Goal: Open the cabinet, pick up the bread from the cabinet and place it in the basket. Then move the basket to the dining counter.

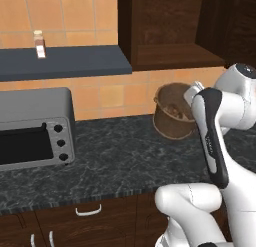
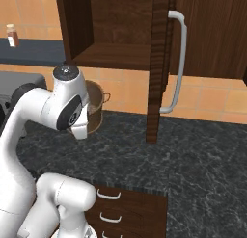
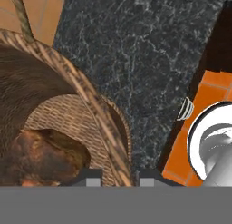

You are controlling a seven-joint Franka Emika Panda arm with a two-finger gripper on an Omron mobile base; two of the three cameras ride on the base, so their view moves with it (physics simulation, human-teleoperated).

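Fingertips first: in the hand view the two small dark finger tips of the gripper (image 3: 119, 175) sit either side of the woven rim of the brown round basket (image 3: 97, 114), one inside and one outside, so we reckon the jaws are pinching that wall. It's a narrow grip, not spread wide. The small light-brown bread roll (image 3: 47, 153) lies on the basket's bottom, just inside from the pinch, so that part looks done.

The basket stands on the black speckled counter (image 1: 115, 161), under the open dark brown wooden wall cabinet (image 2: 113, 34), whose door with the long silver bar handle (image 2: 177, 63) hangs out to the right.

For the carry we'd lift straight up and slow, keep the rim level so the roll doesn't tumble, and swing wide of that open door. One-sided rim grips like to tilt, so gentle turns.
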